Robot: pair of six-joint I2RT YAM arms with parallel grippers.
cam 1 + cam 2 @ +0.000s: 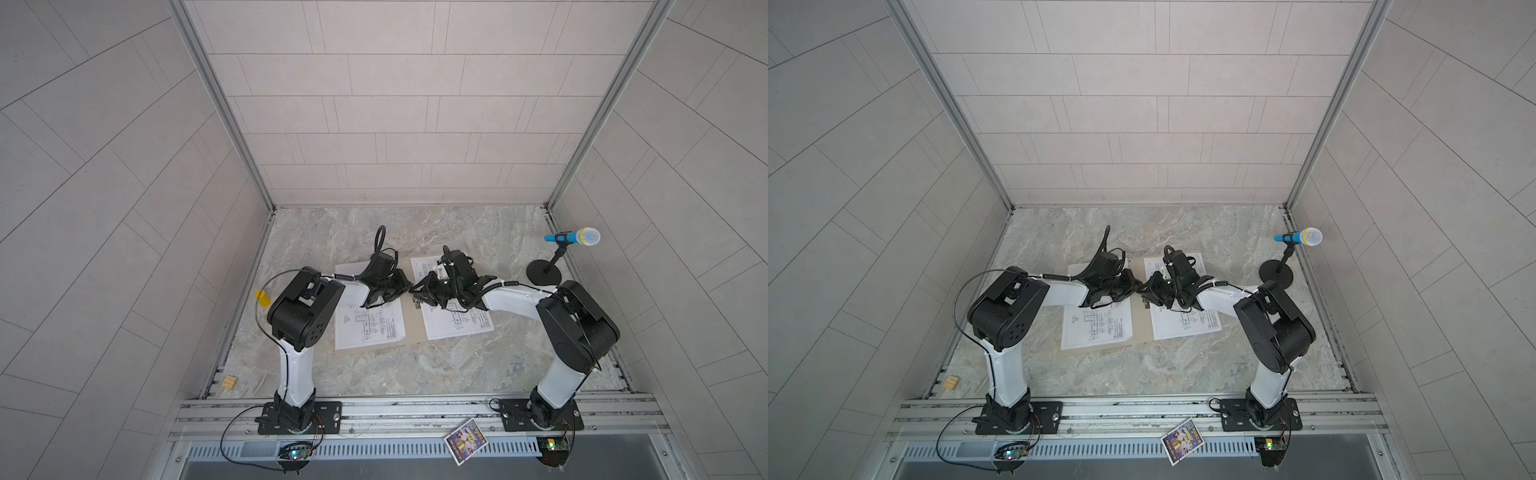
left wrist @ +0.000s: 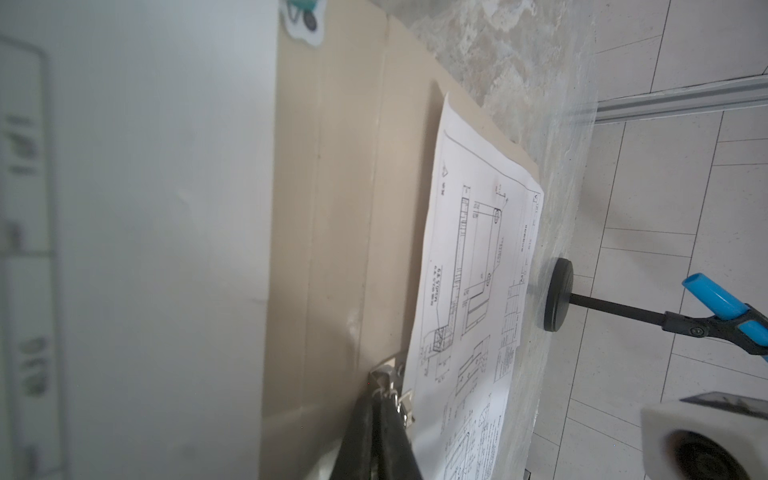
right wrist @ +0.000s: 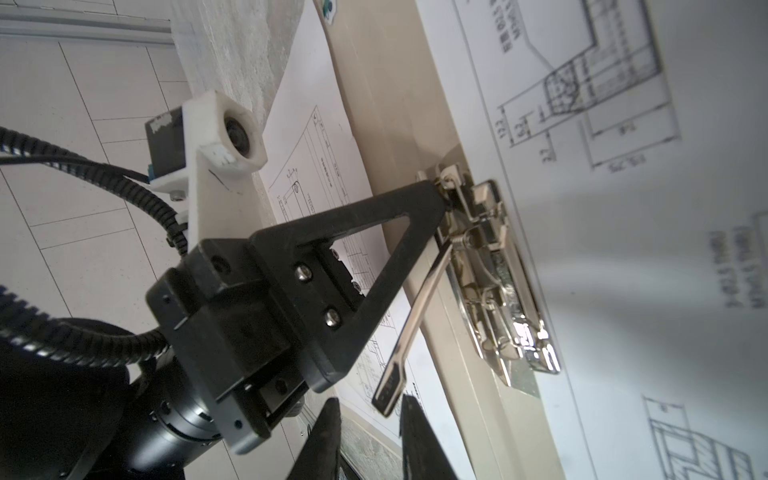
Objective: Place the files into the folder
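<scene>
Right, nearest you, the small picture card (image 1: 466,441) lies on the front rail, nearer the right arm's base. A little wooden block (image 1: 229,382) sits at the front left corner of the table (image 1: 374,374).

Further in, the folder (image 1: 415,332) lies open and flat in the middle of the table, inside up. The files (image 1: 369,328) rest on it, as you see in both top views. One is on the left half, roughly squared to it, and a second sheet (image 1: 457,318) lies skewed on the right half. Both are printed side up.

Between them, on the bare spine strip, sits the metal clip (image 3: 498,282), with its lever (image 3: 419,299) standing up off the folder. Both grippers meet over that strip. Your left gripper (image 3: 434,199) has its jaws together and its tip touches one end of the clip; you cannot tell whether it pinches anything there. Your right gripper (image 3: 368,415) has its jaws apart. The lever's free end hangs at the gap between them, not clamped.

Beyond, at the far right, a blue toy microphone (image 1: 573,237) stands on a black stand, well apart from the folder.
</scene>
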